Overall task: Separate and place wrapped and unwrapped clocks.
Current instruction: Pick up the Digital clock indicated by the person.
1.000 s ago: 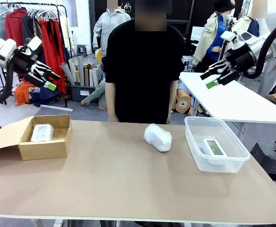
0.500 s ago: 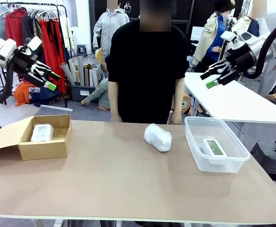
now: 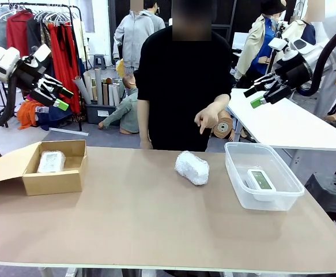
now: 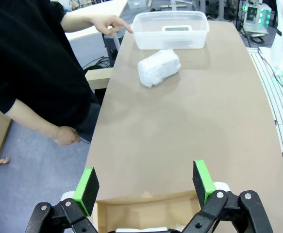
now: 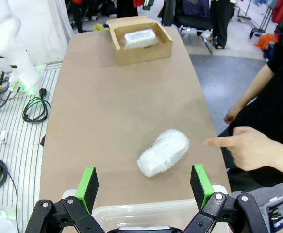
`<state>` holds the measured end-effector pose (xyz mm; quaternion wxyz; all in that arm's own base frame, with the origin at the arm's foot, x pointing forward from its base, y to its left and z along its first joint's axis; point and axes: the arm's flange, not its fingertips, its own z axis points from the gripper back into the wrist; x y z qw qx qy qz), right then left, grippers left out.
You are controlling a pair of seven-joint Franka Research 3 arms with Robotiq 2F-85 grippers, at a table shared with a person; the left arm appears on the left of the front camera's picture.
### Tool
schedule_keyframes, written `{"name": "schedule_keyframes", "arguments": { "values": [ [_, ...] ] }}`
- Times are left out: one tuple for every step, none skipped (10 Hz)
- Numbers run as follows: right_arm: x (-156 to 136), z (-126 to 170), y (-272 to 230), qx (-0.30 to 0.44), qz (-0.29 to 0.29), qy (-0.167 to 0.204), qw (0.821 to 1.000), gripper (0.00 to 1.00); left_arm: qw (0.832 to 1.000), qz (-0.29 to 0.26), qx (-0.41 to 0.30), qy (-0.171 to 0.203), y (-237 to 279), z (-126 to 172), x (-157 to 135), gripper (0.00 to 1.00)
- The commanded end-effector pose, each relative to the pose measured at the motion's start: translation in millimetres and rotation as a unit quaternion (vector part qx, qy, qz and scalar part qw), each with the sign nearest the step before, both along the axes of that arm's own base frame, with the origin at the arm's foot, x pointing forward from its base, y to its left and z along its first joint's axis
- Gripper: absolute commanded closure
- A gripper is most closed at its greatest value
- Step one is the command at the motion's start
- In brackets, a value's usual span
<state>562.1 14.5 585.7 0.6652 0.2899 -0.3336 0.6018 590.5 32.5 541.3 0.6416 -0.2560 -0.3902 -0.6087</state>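
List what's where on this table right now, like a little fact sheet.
Cardboard box: open, holds flat wrapped bundle
Rounder wrapped bundle: loose on table, between box and tub
Clear tub: holds bare white clock
Person's hand: pointing downward, touching nothing
Left gripper: open, raised, empty
Right gripper: open, raised, empty

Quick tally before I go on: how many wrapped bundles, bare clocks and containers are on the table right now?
Wrapped bundles: 2, the loose bundle and the boxed bundle
Bare clock: 1
Cardboard box: 1
Clear bin: 1
Total: 5
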Motion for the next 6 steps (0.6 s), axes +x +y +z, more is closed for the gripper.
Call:
{"name": "schedule_keyframes", "arguments": {
  "values": [
    [-1.3, 1.7, -0.1, -0.003, 0.001, -0.002, 1.000, 0.00, 1.000, -0.001, 0.000, 0.000, -0.1, 0.8, -1.1, 0.00],
    [-1.3, 1.7, -0.1, -0.003, 0.001, -0.002, 1.000, 0.00, 1.000, -0.001, 0.000, 0.000, -0.1, 0.8, -1.1, 0.00],
    [-1.3, 1.7, -0.1, -0.003, 0.001, -0.002, 1.000, 0.00, 1.000, -0.001, 0.000, 0.000, -0.1, 0.8, -1.1, 0.00],
    [-1.3, 1.7, -0.1, -0.003, 0.001, -0.002, 1.000, 0.00, 1.000, -0.001, 0.000, 0.000, -0.1, 0.8, -1.1, 0.00],
    [-1.3, 1.7, -0.1, -0.003, 0.001, -0.002, 1.000, 0.00, 1.000, -0.001, 0.000, 0.000, -0.1, 0.8, -1.1, 0.00],
    [-1.3, 1.7, -0.1, -0.003, 0.001, -0.002, 1.000, 0.00, 1.000, -0.001, 0.000, 0.000, -0.1, 0.8, -1.1, 0.00]
  ]
}}
